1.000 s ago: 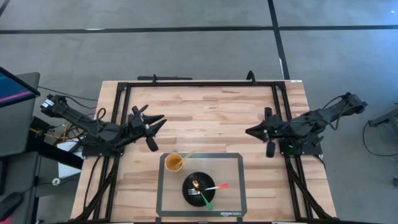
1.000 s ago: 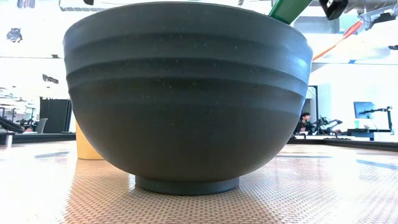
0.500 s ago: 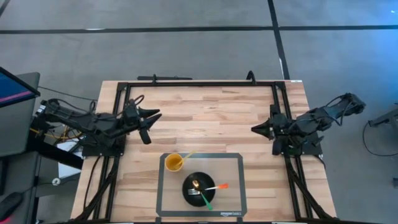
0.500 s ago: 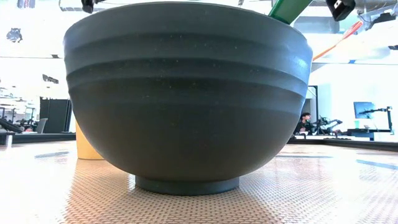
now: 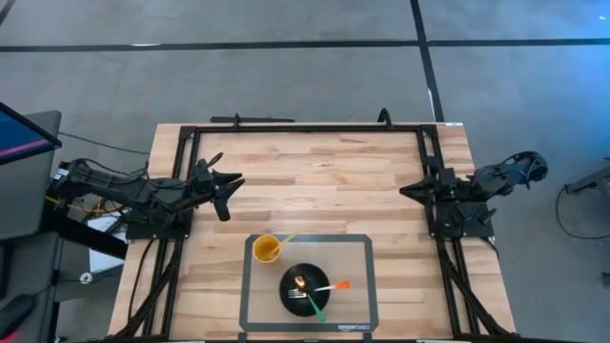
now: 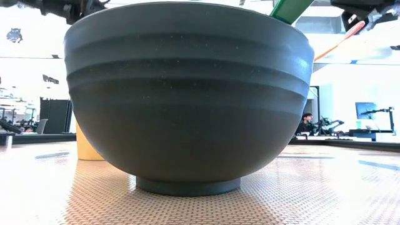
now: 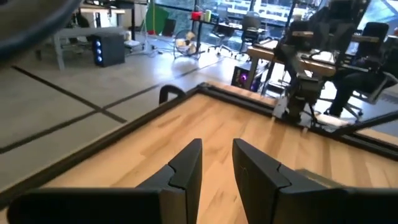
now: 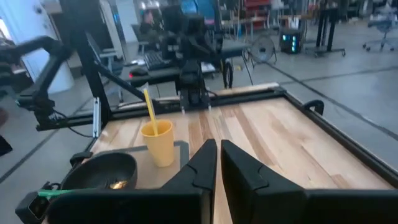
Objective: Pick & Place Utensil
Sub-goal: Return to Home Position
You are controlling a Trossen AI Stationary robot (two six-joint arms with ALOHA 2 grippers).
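Note:
A black bowl (image 5: 305, 289) stands on a grey mat (image 5: 357, 276) near the table's near edge. It holds a green-handled gold spoon and an orange-handled fork (image 5: 334, 286), whose handles lean on the rim. A yellow cup (image 5: 266, 250) stands on the mat's far left corner with a yellow utensil (image 5: 286, 238) standing in it. My left gripper (image 5: 232, 180) hovers at the table's left side, its fingers (image 7: 186, 165) a narrow gap apart and empty. My right gripper (image 5: 408, 191) hovers at the right side, shut and empty.
A black frame (image 5: 305, 127) runs along the table's far and side edges. Bare wood (image 5: 319, 191) lies between the two grippers. In the low view the bowl (image 6: 187, 94) fills most of the picture, with the cup (image 6: 87, 147) behind it.
Both arms have drawn back. My left gripper has gone toward the table's left and far edges. My right gripper has gone toward the right edge. The bowl, the cup and the utensils have stayed where they were.

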